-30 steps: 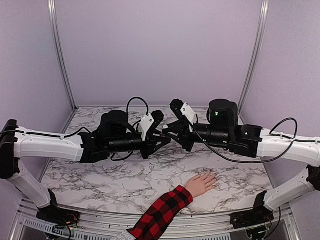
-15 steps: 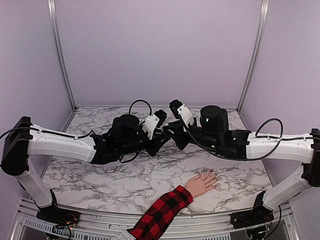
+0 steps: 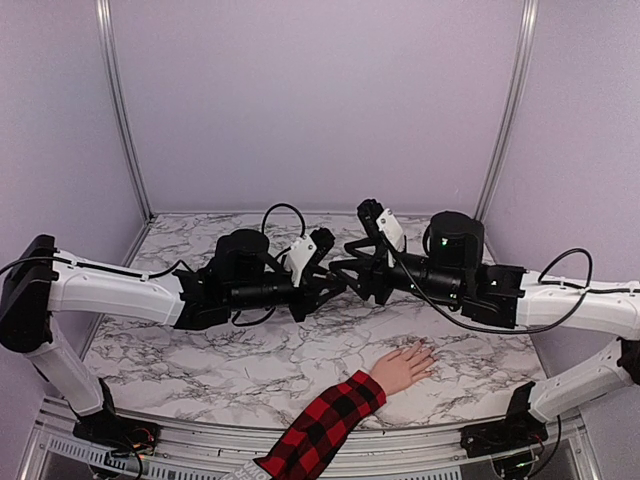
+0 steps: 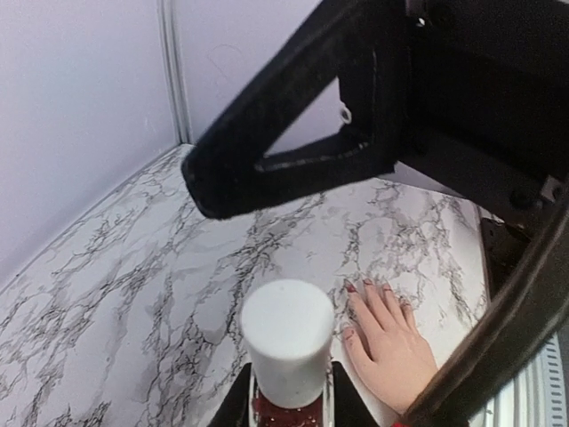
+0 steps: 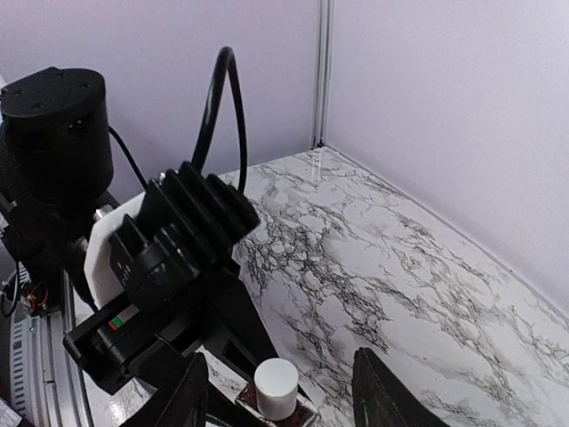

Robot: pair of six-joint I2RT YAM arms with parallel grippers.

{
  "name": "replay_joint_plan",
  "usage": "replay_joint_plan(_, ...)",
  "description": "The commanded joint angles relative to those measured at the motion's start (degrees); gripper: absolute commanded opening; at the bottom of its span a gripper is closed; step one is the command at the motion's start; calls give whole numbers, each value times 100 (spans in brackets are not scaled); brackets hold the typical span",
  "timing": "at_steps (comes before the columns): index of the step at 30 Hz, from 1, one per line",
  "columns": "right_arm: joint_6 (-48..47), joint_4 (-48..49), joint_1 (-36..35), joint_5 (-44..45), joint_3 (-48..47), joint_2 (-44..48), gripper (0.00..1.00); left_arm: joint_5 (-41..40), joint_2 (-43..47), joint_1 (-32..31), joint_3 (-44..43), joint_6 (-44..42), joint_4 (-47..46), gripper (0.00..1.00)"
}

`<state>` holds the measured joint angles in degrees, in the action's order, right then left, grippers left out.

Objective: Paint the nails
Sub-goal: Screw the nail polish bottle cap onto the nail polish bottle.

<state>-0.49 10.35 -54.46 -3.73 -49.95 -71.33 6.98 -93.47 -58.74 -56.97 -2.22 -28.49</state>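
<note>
My left gripper (image 4: 289, 402) is shut on the small dark-red polish bottle (image 4: 286, 411) and holds it above the table, white cap (image 4: 287, 342) pointing outward. My right gripper (image 5: 276, 358) is open, a finger (image 5: 380, 391) on each side of the cap (image 5: 276, 388), not touching it. In the top view the two grippers meet mid-table, left (image 3: 332, 281) and right (image 3: 348, 270). The pale hand (image 3: 403, 367) with the plaid sleeve (image 3: 320, 430) lies flat at the front. Its nails (image 4: 349, 287) show dark red on several fingers in the left wrist view.
The marble table (image 3: 200, 350) is enclosed by lilac walls with metal corner posts (image 3: 120, 110). The left arm's wrist body and cable (image 5: 178, 240) fill the left of the right wrist view. The right gripper's finger (image 4: 293, 151) hangs across the top of the left wrist view.
The right arm has drawn back to the right since half a second ago. The meeting point of the two grippers has dropped slightly. The hand has not moved.
</note>
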Motion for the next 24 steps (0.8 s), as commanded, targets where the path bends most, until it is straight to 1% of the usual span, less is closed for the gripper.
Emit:
replay_joint_plan(1,-401,24,45,-1005,73,458,55,1523,414,6,227,-347,-276,0)
replay_joint_plan(7,-799,-471,50,-2283,53,816,54,3247,673,3,379,-610,-188,0)
replay_joint_plan(10,-907,-570,56,-3108,77,958,52,3843,707,-5,364,-594,-133,0)
replay_joint_plan(13,-995,-824,53,-3677,-45,904,51,4281,671,-28,317,-533,-115,0)
replay_joint_plan(17,-1106,-1185,50,-4328,-308,695,47,4650,599,-62,243,-460,-104,0)
replay_joint_plan(24,-1028,-1253,43,-4736,-442,431,41,4719,621,-76,205,-459,-91,0)
